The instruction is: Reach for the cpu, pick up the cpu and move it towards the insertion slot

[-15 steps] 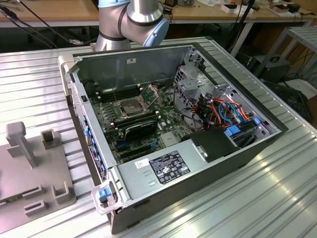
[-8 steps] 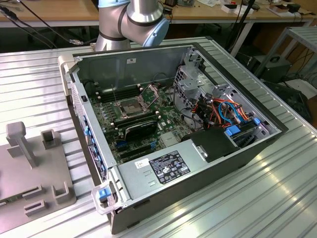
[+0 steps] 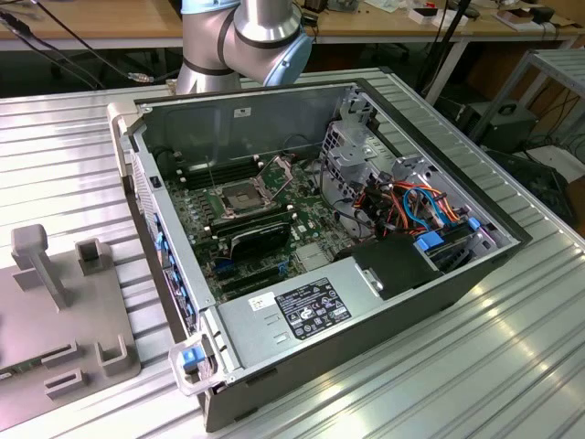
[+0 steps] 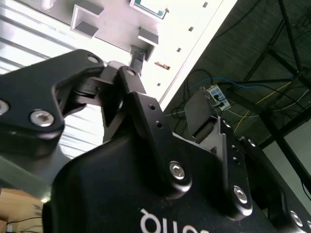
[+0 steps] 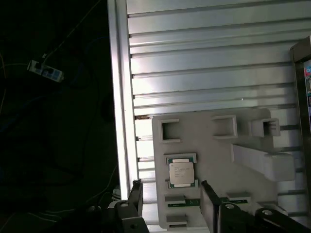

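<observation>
The cpu (image 5: 181, 174), a small pale silver square, lies flat in a recess of the grey fixture plate (image 5: 209, 141). In the first wrist view my gripper (image 5: 170, 187) is open. Its two black fingers (image 5: 135, 194) stand wide apart on either side of the cpu and above it, touching nothing. In the second wrist view a black finger (image 4: 137, 54) of the gripper points toward the same plate. The insertion slot (image 3: 239, 195), dark-centred with silver brackets, sits on the motherboard inside the open computer case (image 3: 366, 311), to the exterior view's right of the fixture plate (image 3: 55, 315).
The fixture plate carries raised posts and brackets (image 5: 262, 160) close to the cpu. The ribbed metal table ends at an edge (image 5: 121, 97), with dark floor and a power strip (image 5: 44, 71) beyond. The case holds cables (image 3: 416, 206), a drive cage (image 3: 352, 155) and a power supply (image 3: 302, 311).
</observation>
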Controlling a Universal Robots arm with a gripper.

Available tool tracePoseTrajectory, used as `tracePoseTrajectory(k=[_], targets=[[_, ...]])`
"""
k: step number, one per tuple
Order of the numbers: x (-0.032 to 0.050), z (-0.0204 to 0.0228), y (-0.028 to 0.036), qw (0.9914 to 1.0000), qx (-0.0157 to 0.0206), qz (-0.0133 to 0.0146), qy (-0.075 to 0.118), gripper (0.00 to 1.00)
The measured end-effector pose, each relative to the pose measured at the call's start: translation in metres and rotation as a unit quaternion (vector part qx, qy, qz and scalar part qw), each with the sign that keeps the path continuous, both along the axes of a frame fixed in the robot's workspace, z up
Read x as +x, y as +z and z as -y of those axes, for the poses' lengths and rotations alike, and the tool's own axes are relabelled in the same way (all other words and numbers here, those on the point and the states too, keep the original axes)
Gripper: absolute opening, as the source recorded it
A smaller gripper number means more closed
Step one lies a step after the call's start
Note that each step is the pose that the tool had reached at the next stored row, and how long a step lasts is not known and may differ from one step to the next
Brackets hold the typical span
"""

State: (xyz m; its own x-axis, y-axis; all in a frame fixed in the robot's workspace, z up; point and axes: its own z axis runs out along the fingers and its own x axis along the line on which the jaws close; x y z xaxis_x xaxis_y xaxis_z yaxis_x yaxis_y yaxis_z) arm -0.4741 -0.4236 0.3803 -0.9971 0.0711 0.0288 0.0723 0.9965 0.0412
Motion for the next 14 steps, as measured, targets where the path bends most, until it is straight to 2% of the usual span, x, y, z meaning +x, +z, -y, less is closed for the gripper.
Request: tracePoseTrajectory(k=[1, 2, 14], targets=[[0.0000, -0.0001, -0.0017, 1.00000, 0.0000, -0.0016, 0.001, 0.60], [0.0000, 0.0000, -0.0026, 1.00000, 0.0000, -0.0020, 0.002, 0.66], [0.0001, 0.0001, -0.0060, 1.00000, -0.0003, -0.0020, 0.002, 0.66]])
